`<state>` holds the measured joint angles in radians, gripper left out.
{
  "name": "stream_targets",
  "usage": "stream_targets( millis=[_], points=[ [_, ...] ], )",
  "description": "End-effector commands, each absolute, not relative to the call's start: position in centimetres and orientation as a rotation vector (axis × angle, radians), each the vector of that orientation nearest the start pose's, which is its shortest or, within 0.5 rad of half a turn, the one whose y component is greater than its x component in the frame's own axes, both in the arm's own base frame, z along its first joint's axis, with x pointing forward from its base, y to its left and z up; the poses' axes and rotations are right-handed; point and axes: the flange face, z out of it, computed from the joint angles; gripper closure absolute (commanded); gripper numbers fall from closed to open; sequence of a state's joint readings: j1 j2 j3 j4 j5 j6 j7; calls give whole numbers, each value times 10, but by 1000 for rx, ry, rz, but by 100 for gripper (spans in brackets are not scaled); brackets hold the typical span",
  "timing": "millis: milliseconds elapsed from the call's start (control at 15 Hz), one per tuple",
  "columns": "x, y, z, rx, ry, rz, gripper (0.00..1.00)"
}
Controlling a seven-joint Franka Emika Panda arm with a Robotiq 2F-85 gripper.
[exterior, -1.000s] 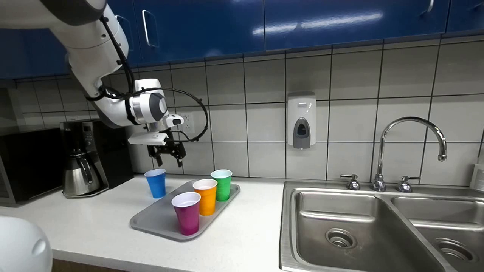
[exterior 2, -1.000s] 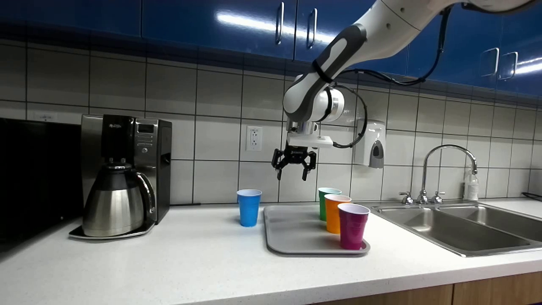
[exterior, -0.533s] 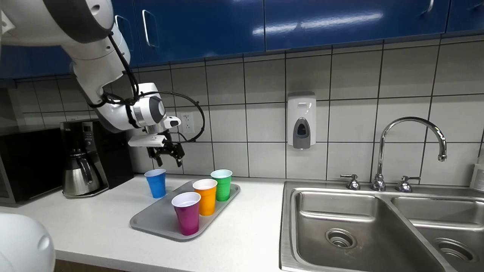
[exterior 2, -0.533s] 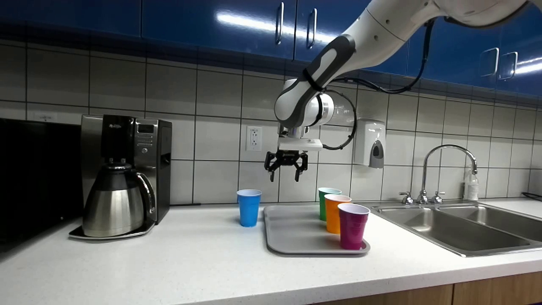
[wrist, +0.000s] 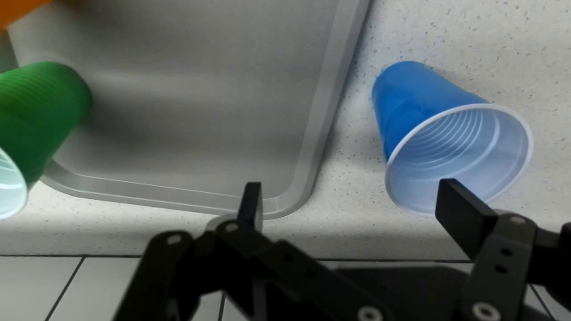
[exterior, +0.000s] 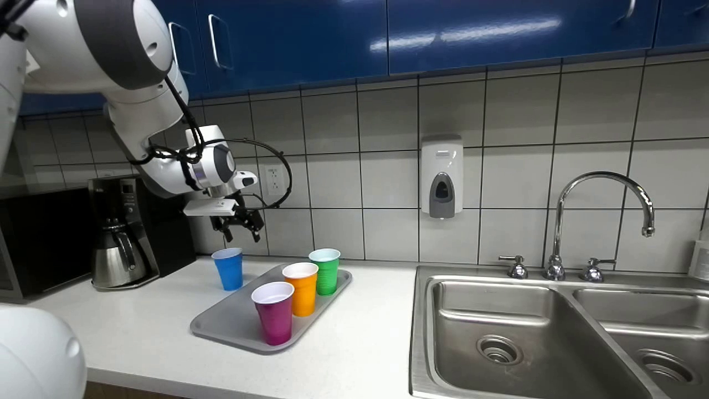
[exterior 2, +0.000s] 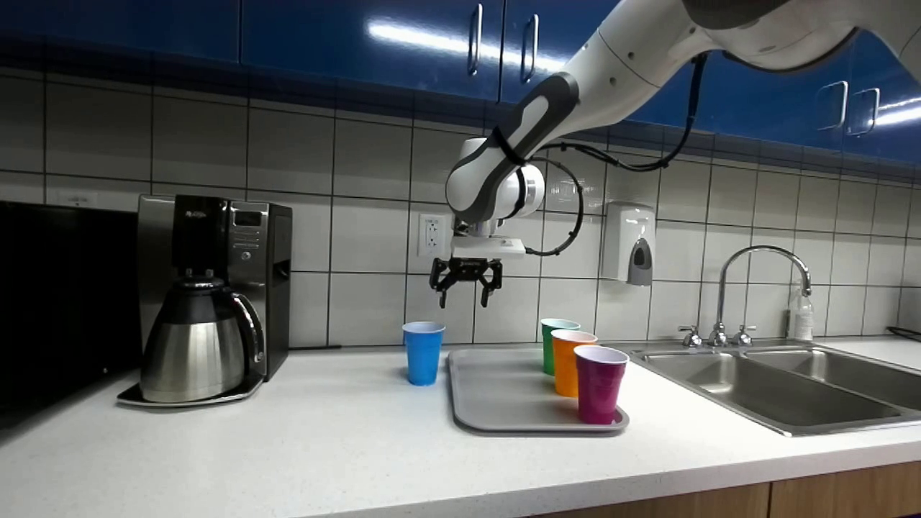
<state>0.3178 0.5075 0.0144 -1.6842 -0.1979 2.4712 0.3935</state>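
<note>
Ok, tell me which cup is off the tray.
The blue cup: it stands directly on the counter, beside the tray, while the green cup, orange cup and purple cup all stand on the tray.

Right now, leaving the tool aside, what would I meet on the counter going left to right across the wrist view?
The green cup → right rim of the gray tray → blue cup.
</note>
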Motion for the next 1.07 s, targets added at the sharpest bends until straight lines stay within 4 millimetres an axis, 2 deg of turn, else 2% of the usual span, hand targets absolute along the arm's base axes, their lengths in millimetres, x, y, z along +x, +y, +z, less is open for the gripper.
stream_targets(
  millis=[0, 400, 1000],
  points=[
    [676, 242, 331, -3160, -111, -506, 0],
    [687, 253, 318, -3162, -124, -518, 0],
    [696, 256, 300, -3191, -128, -489, 0]
  ],
)
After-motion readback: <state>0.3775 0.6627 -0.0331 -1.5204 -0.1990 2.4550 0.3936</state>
